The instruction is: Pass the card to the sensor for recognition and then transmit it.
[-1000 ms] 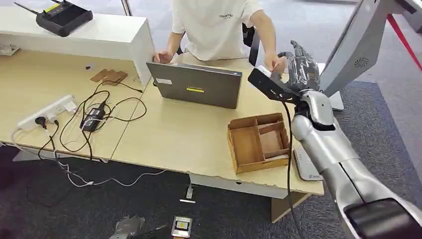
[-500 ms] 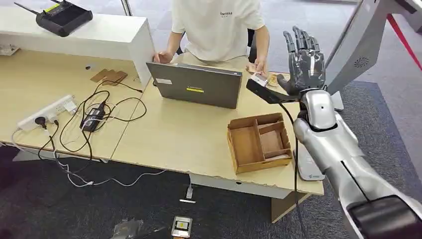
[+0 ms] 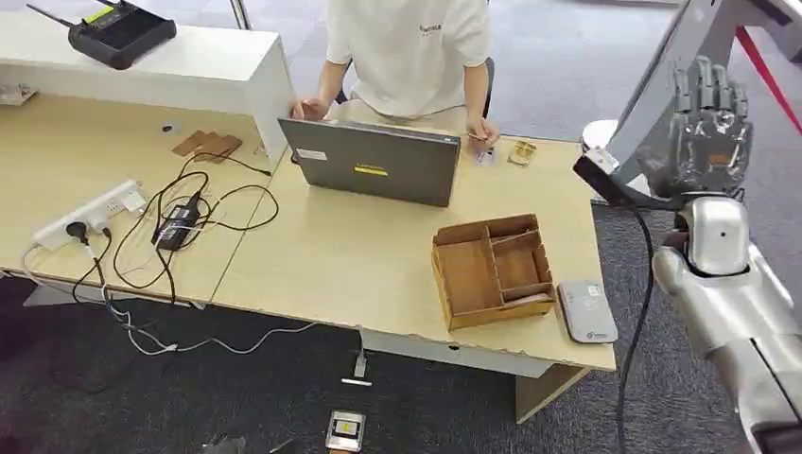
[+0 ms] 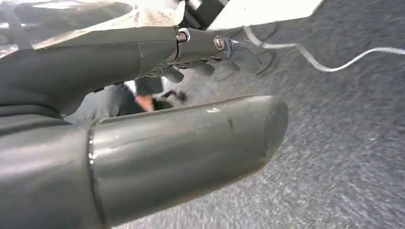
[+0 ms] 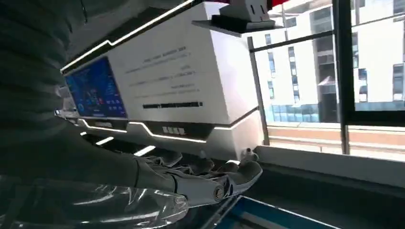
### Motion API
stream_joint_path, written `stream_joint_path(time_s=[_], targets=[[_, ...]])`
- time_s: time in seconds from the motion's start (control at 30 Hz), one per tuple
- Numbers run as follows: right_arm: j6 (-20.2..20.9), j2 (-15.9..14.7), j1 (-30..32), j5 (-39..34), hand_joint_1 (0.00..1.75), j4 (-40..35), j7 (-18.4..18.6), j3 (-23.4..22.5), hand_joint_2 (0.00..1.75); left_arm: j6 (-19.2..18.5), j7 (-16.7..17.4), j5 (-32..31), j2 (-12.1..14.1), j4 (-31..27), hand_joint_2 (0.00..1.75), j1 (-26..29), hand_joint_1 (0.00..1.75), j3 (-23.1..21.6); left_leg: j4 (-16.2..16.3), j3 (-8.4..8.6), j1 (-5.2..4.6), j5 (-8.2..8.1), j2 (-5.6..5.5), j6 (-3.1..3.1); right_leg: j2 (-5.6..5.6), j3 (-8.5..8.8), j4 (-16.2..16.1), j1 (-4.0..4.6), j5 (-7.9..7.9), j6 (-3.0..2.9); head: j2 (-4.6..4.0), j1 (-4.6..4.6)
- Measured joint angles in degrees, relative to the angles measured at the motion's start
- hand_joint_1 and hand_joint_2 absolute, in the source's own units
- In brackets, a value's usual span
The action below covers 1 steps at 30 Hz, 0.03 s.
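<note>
Card handed over, right hand drawing clear of the desk

The robot's right hand (image 3: 707, 118) is raised beyond the desk's right edge, fingers up and spread, holding nothing. Its wrist view shows the fingers (image 5: 210, 183) extended and bare in front of a white kiosk with a blue screen (image 5: 98, 90). The left hand (image 4: 210, 50) hangs low over grey carpet (image 4: 344, 143); its fingers look slightly curled with nothing visible between them, though I cannot tell its state for sure.

The card (image 3: 486, 157) lies at the desk's (image 3: 359, 265) far edge, under the fingertips of the person's hand (image 3: 479, 132), just right of the open laptop (image 3: 374, 165). A small tan wooden piece (image 3: 521, 152) sits beside it. Near the front right corner lies what I take to be the sensor, a flat grey reader (image 3: 586, 310), touching or nearly touching the wooden divided tray (image 3: 492, 268).

By my reading the transmit step looks as good as done, with the card on the person's side. To finish cleanly, the arm should retreat up and outward, keeping its dangling black cable (image 3: 636, 284) off the tray and reader, and avoid swinging back over the desk while the person's hand is on the card
</note>
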Motion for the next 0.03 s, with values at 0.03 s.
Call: stream_joint_path(time_s=[0.03], targets=[[-1.32, -0.75, 0.69, -1.34, 0.00, 0.37, 0.40, -0.86, 1.75, 0.66, 0.00, 0.71, 0.16, 0.00, 0.00, 0.48, 0.00, 0.13, -0.01, 0.00, 0.00, 0.00, 0.01, 0.00, 0.00, 0.00, 0.00, -0.01, 0.00, 0.00, 0.00, 0.00]])
